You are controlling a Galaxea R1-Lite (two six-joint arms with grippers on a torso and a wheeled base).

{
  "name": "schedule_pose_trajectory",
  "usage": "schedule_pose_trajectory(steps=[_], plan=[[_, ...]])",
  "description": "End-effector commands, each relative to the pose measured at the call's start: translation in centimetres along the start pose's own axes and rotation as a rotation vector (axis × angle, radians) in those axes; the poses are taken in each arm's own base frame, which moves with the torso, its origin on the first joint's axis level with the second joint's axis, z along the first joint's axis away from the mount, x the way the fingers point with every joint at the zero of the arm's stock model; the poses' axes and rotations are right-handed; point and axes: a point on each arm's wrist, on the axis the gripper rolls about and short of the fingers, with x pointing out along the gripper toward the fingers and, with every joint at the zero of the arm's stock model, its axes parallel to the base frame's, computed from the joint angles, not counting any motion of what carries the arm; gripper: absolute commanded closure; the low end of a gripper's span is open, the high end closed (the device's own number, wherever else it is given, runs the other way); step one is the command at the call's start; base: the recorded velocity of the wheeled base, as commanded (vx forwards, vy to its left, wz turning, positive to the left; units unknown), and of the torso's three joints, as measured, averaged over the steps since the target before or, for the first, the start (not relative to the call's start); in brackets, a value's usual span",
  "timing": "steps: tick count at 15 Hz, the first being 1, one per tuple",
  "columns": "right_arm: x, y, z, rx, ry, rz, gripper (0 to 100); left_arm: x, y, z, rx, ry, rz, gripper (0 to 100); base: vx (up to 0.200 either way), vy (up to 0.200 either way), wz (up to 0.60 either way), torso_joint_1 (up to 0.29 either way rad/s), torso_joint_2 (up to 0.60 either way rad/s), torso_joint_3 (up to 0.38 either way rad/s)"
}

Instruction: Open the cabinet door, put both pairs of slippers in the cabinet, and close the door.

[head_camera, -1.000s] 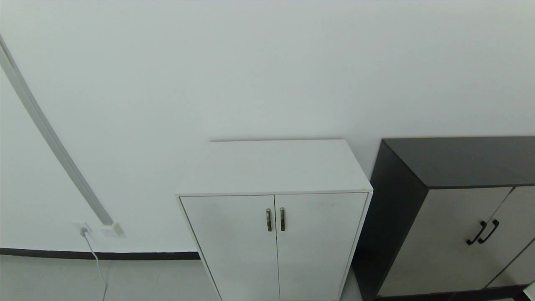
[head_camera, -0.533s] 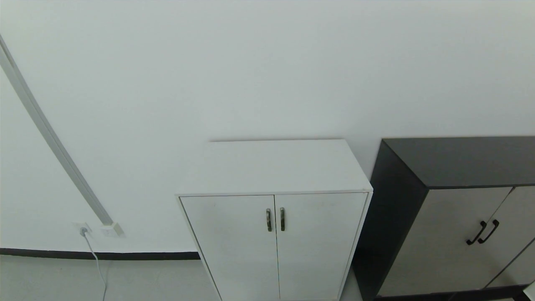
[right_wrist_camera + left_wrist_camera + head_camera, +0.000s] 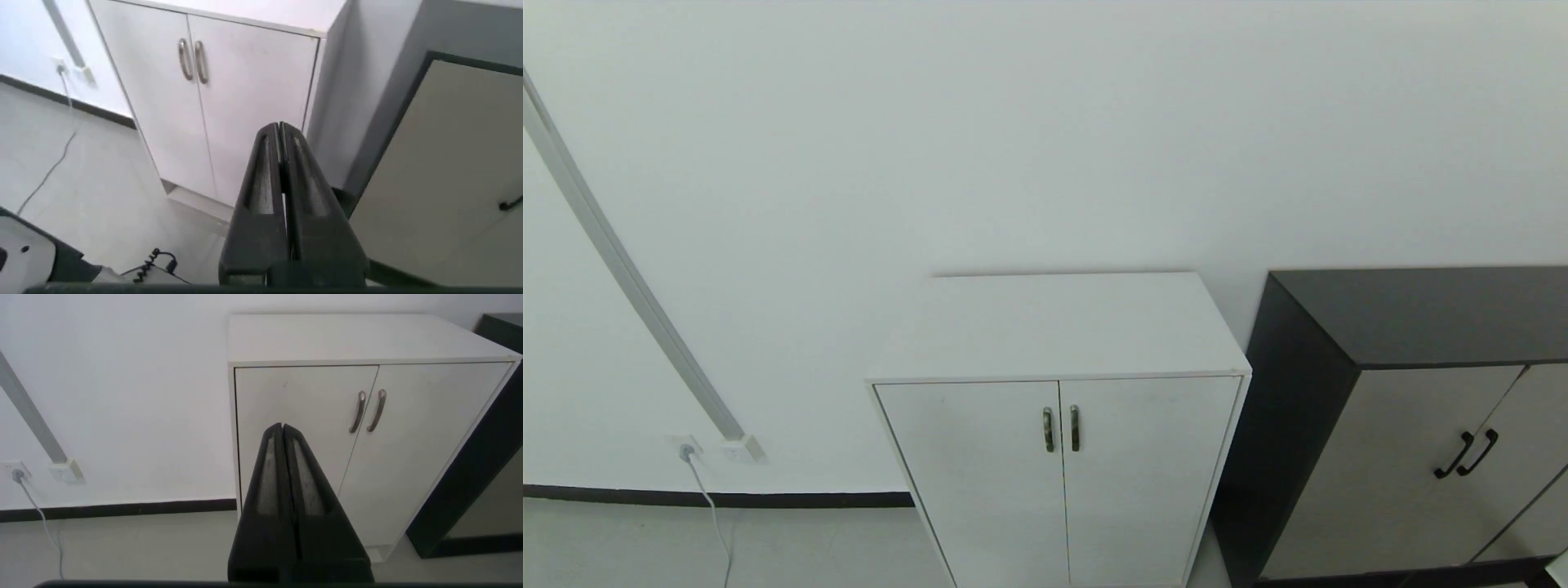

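Note:
A white two-door cabinet (image 3: 1058,343) stands against the wall with both doors closed and two metal handles (image 3: 1061,429) side by side at the middle seam. The cabinet (image 3: 359,343) lies some way ahead of my left gripper (image 3: 282,429), which is shut with nothing between its fingers. My right gripper (image 3: 280,129) is shut and empty too, held off from the cabinet (image 3: 245,65) and its handles (image 3: 192,60).
A black cabinet (image 3: 1413,327) with grey doors and black handles (image 3: 1466,453) stands close on the right of the white one. A wall socket with a cable (image 3: 690,453) and a slanted conduit (image 3: 613,253) are on the left. Bare grey floor (image 3: 90,180) lies in front.

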Motion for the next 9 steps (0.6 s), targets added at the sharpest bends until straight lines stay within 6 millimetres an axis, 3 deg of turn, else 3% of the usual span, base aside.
schedule_pose_trajectory(steps=[1,3,9], plan=[[0.27,0.09,0.1,0.012,0.038,-0.097,100,0.0,0.0,0.0,0.0,0.0,0.0,100,0.0,0.0,0.0,0.0,0.0,0.0],[0.0,0.31,0.03,0.021,0.004,-0.208,100,0.0,0.0,0.0,0.0,0.0,0.0,100,0.0,0.0,0.0,0.0,0.0,0.0],[-0.06,0.42,-0.01,0.054,-0.004,-0.331,100,0.0,0.0,0.0,0.0,0.0,0.0,100,0.0,0.0,0.0,0.0,0.0,0.0]])
